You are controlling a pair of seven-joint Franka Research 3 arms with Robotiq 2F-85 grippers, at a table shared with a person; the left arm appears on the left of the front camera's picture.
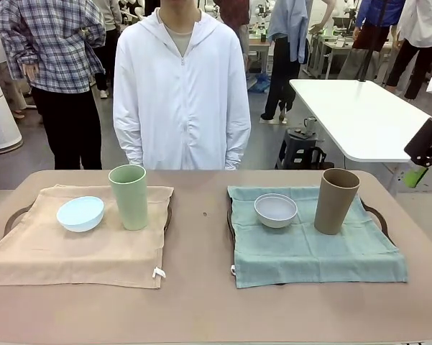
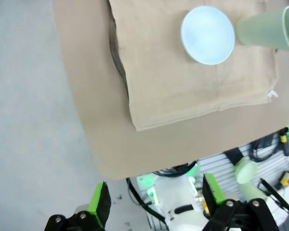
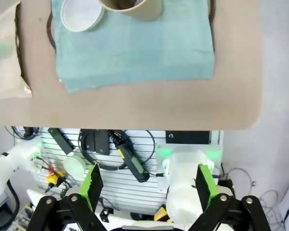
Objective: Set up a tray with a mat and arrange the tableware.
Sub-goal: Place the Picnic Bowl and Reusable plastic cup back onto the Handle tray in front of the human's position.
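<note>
Tabletop [image 1: 201,302] holds two bowls [image 1: 80,213]; two tumblers [image 1: 129,196].

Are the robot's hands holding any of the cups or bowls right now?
No. The left gripper and right gripper are both open and empty, away from the tableware.

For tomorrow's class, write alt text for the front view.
Two trays sit on a table: a beige cloth holds a pale blue bowl and green cup; a teal cloth holds a white bowl and brown cup. A person in white stands behind.
</note>
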